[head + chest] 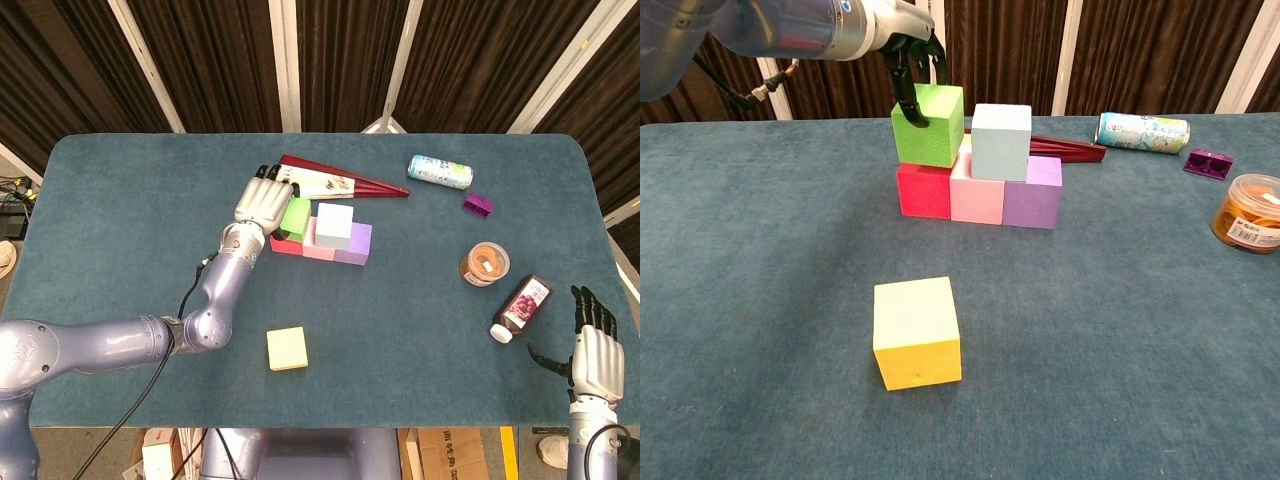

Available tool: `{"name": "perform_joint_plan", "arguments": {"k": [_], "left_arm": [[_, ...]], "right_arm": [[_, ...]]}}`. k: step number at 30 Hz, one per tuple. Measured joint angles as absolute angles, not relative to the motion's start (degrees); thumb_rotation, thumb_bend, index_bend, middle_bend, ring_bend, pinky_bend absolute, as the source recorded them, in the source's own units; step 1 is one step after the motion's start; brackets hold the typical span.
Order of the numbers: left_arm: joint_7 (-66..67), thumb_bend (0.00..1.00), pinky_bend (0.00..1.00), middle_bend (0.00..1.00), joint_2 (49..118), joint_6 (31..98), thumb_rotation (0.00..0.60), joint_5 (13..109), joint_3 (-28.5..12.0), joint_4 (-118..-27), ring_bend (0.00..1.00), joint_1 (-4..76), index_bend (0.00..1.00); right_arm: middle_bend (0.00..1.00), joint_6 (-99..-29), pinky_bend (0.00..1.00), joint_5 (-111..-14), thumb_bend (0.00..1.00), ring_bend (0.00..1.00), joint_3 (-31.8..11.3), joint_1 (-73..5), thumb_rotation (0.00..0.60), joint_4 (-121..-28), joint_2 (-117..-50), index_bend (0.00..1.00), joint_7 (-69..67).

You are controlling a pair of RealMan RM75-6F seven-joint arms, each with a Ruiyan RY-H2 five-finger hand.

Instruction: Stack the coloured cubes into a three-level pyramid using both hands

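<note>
A row of three cubes lies mid-table: red (925,191), pink (977,198) and purple (1032,194). A pale blue cube (999,141) sits on top of the pink and purple ones. My left hand (264,201) grips a green cube (928,125) from above, and the cube hangs just above the red and pink cubes, beside the pale blue one. A yellow cube (916,331) lies alone nearer the front. My right hand (592,345) hangs open at the table's front right edge, holding nothing.
A dark red folded fan (340,183) lies just behind the cubes. At the right are a can (439,171), a small purple brick (477,204), an orange-filled jar (484,264) and a dark bottle (521,307).
</note>
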State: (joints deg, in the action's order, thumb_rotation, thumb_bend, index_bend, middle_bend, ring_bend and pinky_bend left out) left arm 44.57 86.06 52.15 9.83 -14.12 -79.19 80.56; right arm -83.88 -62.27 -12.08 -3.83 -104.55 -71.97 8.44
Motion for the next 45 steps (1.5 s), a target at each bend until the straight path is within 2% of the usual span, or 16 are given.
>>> {"name": "perform_joint_plan", "arguments": {"k": [19, 45], "left_arm": [[46.2, 0.35, 0.00, 0.32, 89.6, 51.8, 0.600, 8.6, -15.7, -75.9, 0.00, 81.6, 0.32], [48.4, 0.33, 0.00, 0.30, 90.6, 52.8, 0.600, 7.7, -16.8, -75.4, 0.00, 81.5, 0.32]], "right_arm": [[0.00, -83.8, 0.00, -62.0, 0.21, 0.00, -12.3, -4.0, 0.600, -104.2, -72.1, 0.00, 8.3], [0.00, -83.9, 0.00, -61.7, 0.21, 0.00, -12.5, -3.9, 0.600, -104.3, -72.0, 0.00, 7.9]]}}
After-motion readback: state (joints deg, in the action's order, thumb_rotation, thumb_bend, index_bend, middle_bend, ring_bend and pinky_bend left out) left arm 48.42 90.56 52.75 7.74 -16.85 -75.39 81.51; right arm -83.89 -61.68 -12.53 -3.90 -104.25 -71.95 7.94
